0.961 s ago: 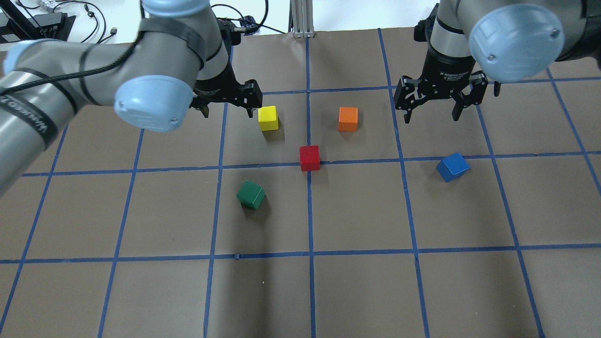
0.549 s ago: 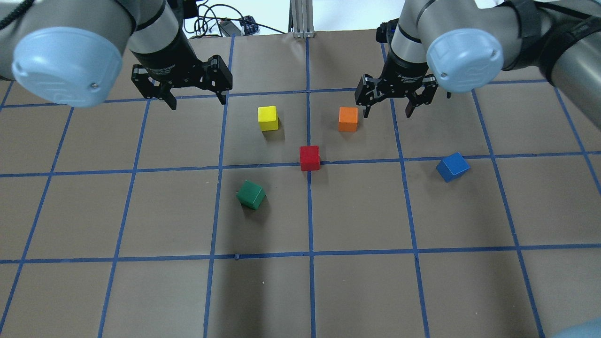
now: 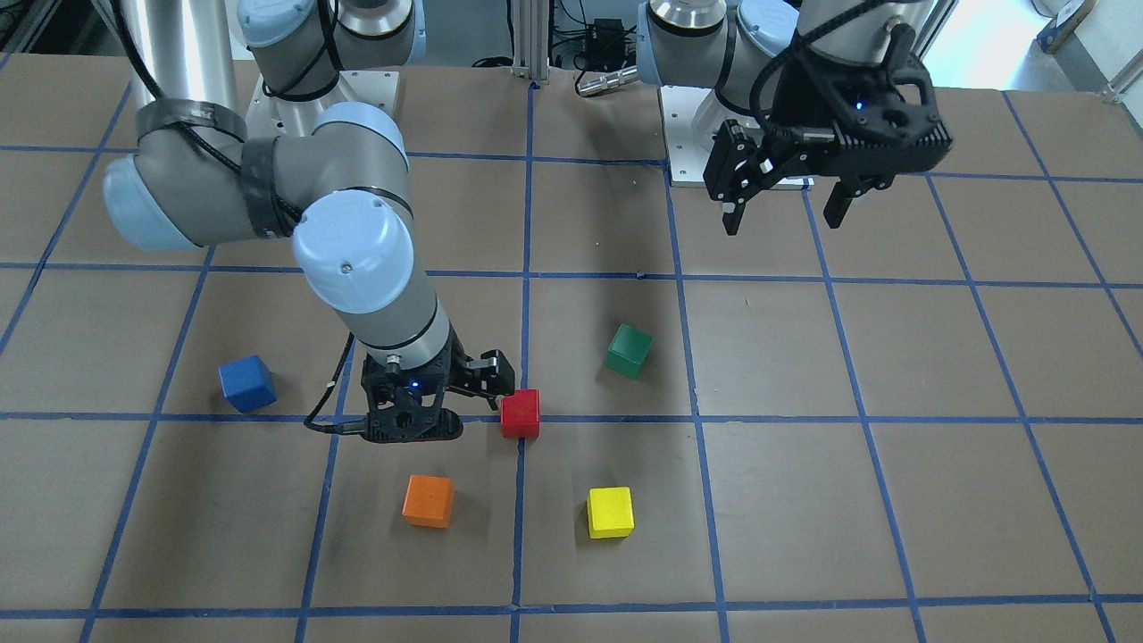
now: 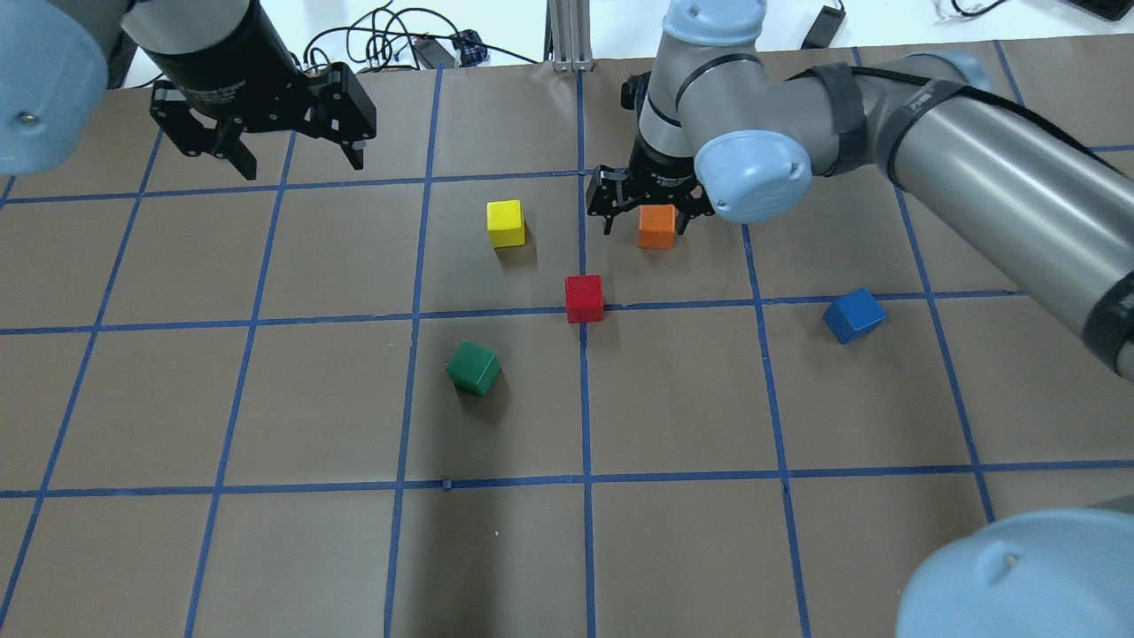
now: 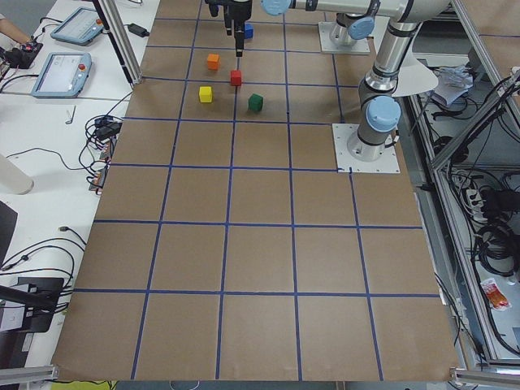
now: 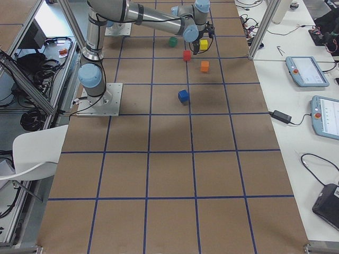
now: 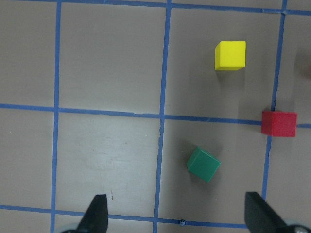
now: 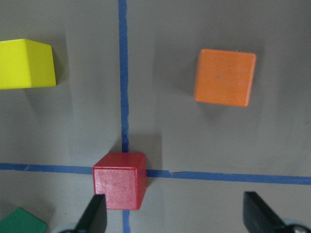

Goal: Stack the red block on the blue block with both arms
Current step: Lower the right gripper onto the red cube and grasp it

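Note:
The red block [image 4: 585, 299] sits on a blue tape crossing near the table's middle, also in the front view [image 3: 521, 413]. The blue block [image 4: 854, 315] lies apart to the right, turned at an angle [image 3: 246, 382]. My right gripper [image 4: 644, 227] [image 3: 438, 418] is open and empty, low over the table between the orange cube and the red block. In its wrist view [image 8: 176, 218] the red block [image 8: 120, 180] lies just inside the left finger. My left gripper [image 4: 301, 164] is open and empty, high at the far left [image 3: 783, 219]; its wrist view [image 7: 179, 216] shows the red block [image 7: 279, 124] at the right.
A yellow cube [image 4: 506, 222], an orange cube [image 4: 656, 225] and a green cube [image 4: 473, 367] stand around the red block. The brown table [image 4: 266, 549] carries a grid of blue tape. The right arm's long link [image 4: 992, 195] reaches across the right half.
My right gripper has moved left and down, from right of the orange cube to over it, near the red block. My left gripper has drawn back to the far left. No block has moved.

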Tool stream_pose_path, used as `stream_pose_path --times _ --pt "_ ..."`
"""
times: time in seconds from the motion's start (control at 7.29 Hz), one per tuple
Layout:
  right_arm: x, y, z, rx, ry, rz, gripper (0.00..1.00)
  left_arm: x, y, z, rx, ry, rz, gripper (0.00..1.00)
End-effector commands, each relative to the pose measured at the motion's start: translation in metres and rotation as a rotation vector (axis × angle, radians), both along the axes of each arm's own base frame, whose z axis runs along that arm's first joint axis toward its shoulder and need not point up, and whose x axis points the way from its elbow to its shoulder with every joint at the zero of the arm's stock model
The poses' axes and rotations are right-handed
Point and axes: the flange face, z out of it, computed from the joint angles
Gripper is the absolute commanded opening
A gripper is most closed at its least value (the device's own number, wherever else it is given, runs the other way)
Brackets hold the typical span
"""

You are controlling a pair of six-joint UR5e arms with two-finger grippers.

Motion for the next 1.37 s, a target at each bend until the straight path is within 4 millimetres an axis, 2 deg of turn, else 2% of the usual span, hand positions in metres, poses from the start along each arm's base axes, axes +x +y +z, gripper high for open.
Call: stream_pose_path --times 0.0,0.14,0.27,0.55,0.69,0.96,1.1,1.24 --pt "0.026 0.004 -0.034 0.032 0.017 -0.009 1.00 0.004 0.003 0.015 -0.015 0.004 -0.049 1.00" --pt "0.037 0.008 -0.045 0.047 0.021 0.008 1.00 0.004 0.002 0.009 -0.002 -0.005 -0.104 1.00" --pt "0.042 0.009 -0.055 0.063 0.023 -0.005 1.00 0.007 0.007 0.013 -0.004 -0.009 -0.102 1.00" --pt "0.049 0.006 -0.078 0.071 0.016 -0.006 1.00 0.008 0.003 0.001 0.041 -0.013 -0.174 1.00" --pt "0.060 0.011 -0.083 0.074 0.019 0.011 1.00 0.012 0.002 -0.002 0.043 -0.012 -0.173 1.00" --pt "0.063 0.012 -0.093 0.088 0.026 0.016 1.00 0.017 0.009 -0.010 0.054 -0.001 -0.205 1.00" --pt "0.062 0.011 -0.097 0.074 0.031 0.017 0.88 0.016 0.008 -0.010 0.048 0.077 -0.192 1.00" --pt "0.063 0.010 -0.099 0.061 0.027 0.016 0.46 0.015 0.010 -0.009 0.049 0.066 -0.195 1.00"
